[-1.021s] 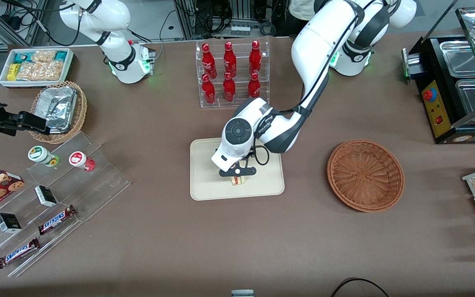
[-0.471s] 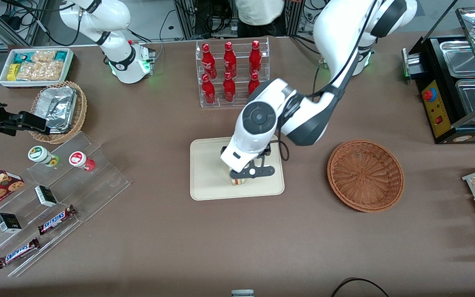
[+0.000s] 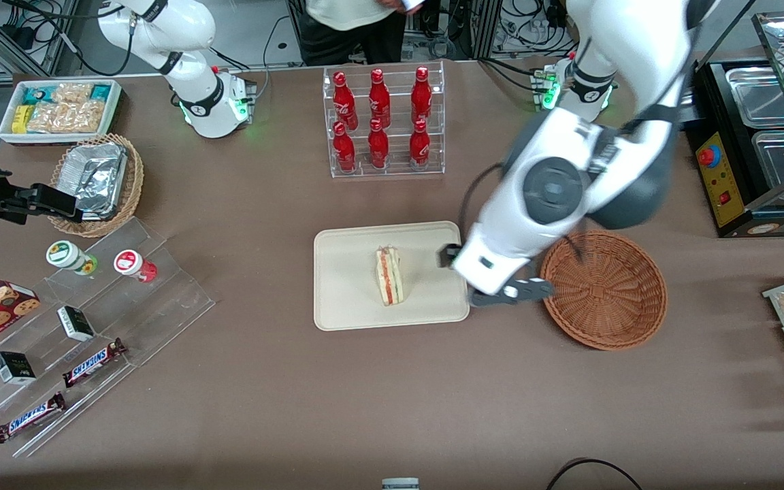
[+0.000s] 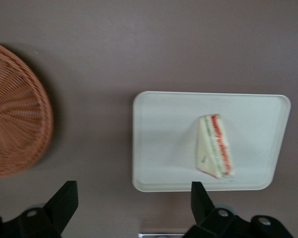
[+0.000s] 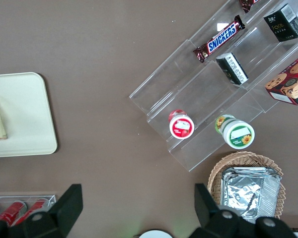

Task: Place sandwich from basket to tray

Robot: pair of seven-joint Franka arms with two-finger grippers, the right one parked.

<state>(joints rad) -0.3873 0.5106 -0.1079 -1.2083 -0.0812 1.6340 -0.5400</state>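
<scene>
gripper [image 4: 131, 210] hangs between the tray [image 3: 337, 313] and basket [image 3: 603, 289], fingers wide apart and holding nothing. sandwich [image 3: 388, 275] looks soft and light; hold its flat bread sides gently.

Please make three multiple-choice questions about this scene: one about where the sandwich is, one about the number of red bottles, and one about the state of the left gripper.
1. Where is the sandwich?
A. in the basket
B. on the tray
C. on the bare tablecloth

2. How many red bottles stand in the clear rack?
A. four
B. six
C. eight

3. What is the state of the left arm's gripper?
A. open, holding nothing
B. shut on the sandwich
C. shut on a bottle

Answers:
1. B: the wedge lies on the tray, and the basket holds nothing.
2. B: two rows of three bottles.
3. A: its fingers stand wide apart with nothing between them, raised above the table between tray and basket.
</scene>
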